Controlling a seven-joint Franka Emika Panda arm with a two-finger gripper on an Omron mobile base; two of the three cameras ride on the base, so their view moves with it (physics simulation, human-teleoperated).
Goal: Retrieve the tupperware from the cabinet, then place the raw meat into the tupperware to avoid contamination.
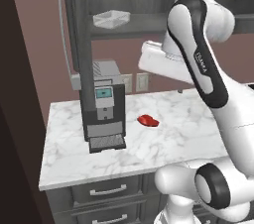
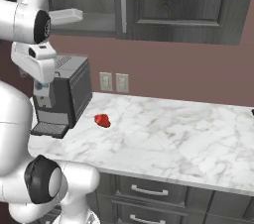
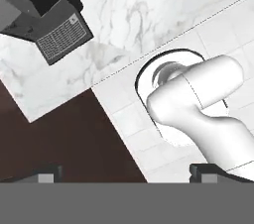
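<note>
The marble surface (image 1: 163, 134) lies nearest, with the raw meat (image 1: 148, 120) just right of the coffee machine (image 1: 103, 104). The gripper (image 3: 126, 173), fingers spread wide and holding nothing, looks straight down. To do this step well, I think it must rise and turn level toward the cabinet (image 1: 129, 0). The tupperware (image 1: 111, 18) rests on the open cabinet's shelf, far above the surface and well apart from the gripper.

A white marble counter (image 1: 173, 139) carries a dark coffee machine (image 1: 103, 104), standing upright near its left end (drip tray facing the front edge). The raw meat (image 1: 148, 120) lies flat on the marble just right of the coffee machine, apart from it. Above the coffee machine, the cabinet (image 1: 149, 0) shelf holds the tupperware (image 1: 111, 18).
</note>
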